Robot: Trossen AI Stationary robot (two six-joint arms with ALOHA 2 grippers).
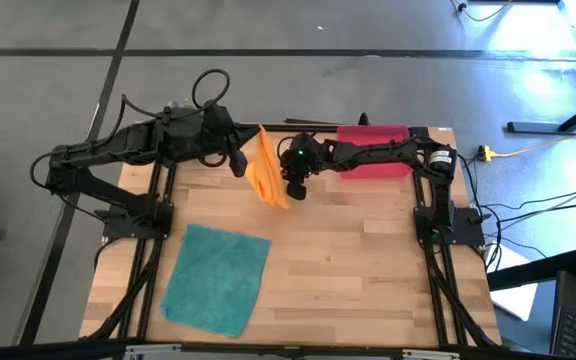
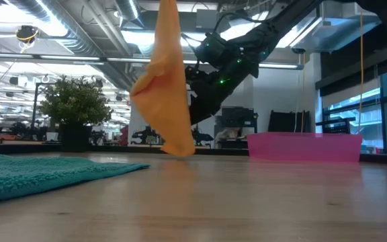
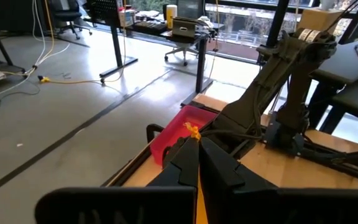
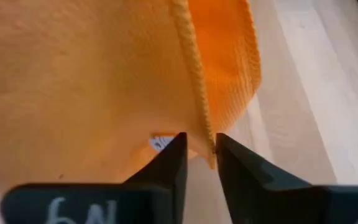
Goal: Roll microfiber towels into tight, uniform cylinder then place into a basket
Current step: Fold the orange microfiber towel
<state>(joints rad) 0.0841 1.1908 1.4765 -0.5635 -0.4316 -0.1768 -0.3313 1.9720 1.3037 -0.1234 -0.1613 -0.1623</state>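
Your shallow pinkish-red plastic basket (image 1: 373,150) holds no towel. The soft orange microfiber towel (image 1: 267,168) hangs crumpled above the wooden worktop (image 1: 348,260), left claw (image 1: 238,160) clenched on it and right claw (image 1: 297,188) closing on its edge. The teal towel (image 1: 216,278) lies flat.

Open wood lies ahead of you between the teal towel (image 1: 215,280) and the right arm's base. The hanging orange towel (image 1: 269,168) and both arms crowd the far edge beside the basket (image 1: 373,150).
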